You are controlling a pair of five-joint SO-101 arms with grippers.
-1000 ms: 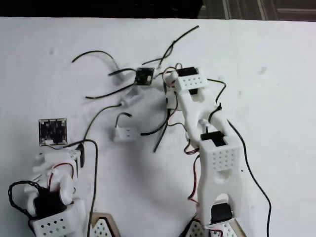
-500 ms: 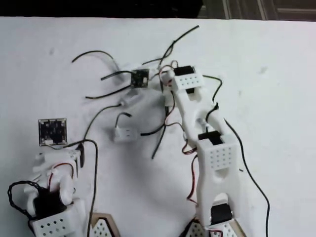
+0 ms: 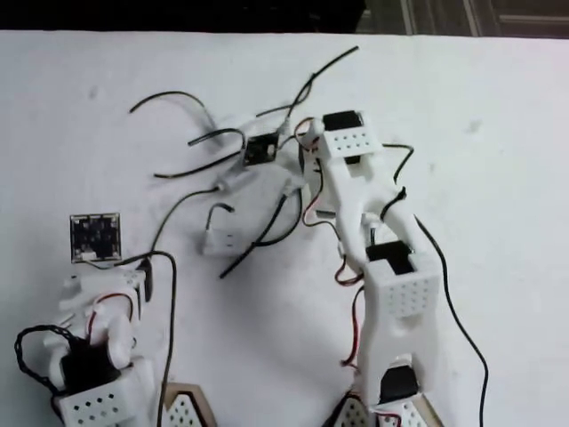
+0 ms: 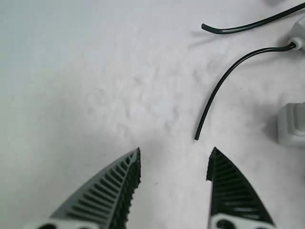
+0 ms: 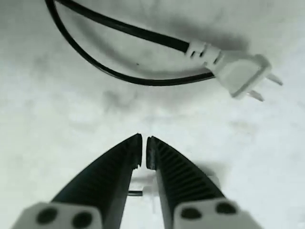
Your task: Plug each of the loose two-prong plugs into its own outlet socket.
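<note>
Nearby, white plug [image 5: 240,74] beyond clenched right tool [image 5: 144,143]; black wire end [image 4: 197,136] before released left tool [image 4: 174,152].

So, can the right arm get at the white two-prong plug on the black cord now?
Probably yes: the white two-prong plug lies just ahead of the right gripper, with bare white table between. Its fingers are shut, though, and must open first.

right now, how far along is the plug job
Nothing looks plugged in yet. One white plug lies loose, prongs bare, and the square socket holds none. In hand: nothing clear; the right gripper is shut short of that plug, the left gripper open over the table. Every plug is left.
</note>
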